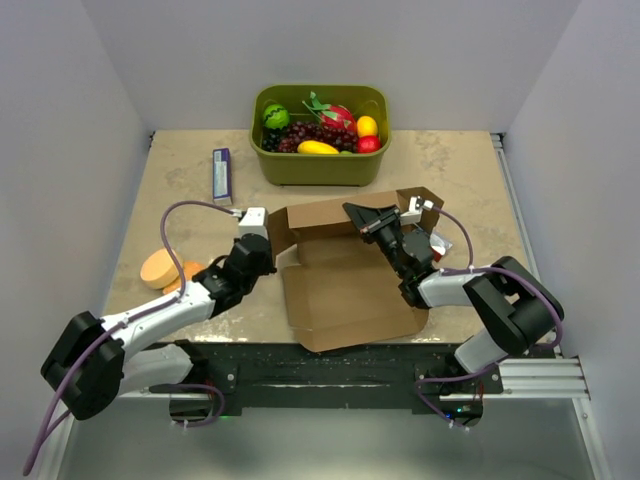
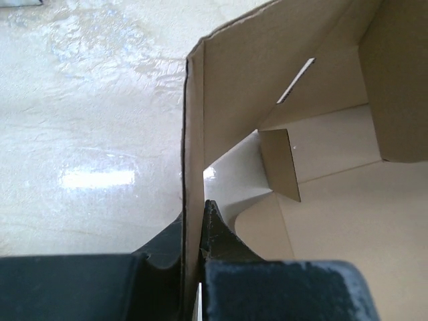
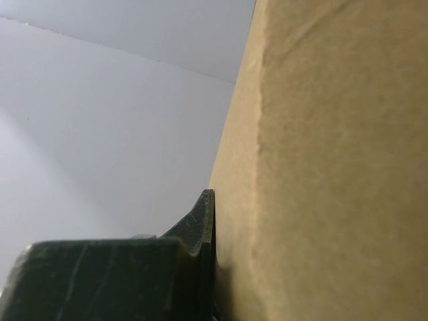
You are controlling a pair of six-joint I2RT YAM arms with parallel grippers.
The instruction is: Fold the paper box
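The paper box (image 1: 345, 285) is a brown cardboard sheet lying mid-table, with its left wall and back flaps raised. My left gripper (image 1: 266, 250) is shut on the upright left wall. In the left wrist view that gripper (image 2: 194, 215) pinches the wall's edge between both fingers, with the box floor (image 2: 334, 227) and a slotted wall to the right. My right gripper (image 1: 366, 219) is shut on the long raised flap at the back, near its middle. The right wrist view shows one finger (image 3: 200, 227) pressed flat against cardboard (image 3: 334, 167); the other finger is hidden behind it.
An olive-green tub (image 1: 320, 168) of fruit stands at the back, just beyond the box. A small blue and white carton (image 1: 222, 175) lies at the back left. Orange round pieces (image 1: 160, 268) sit at the left, beside the left arm. Walls enclose the table on three sides.
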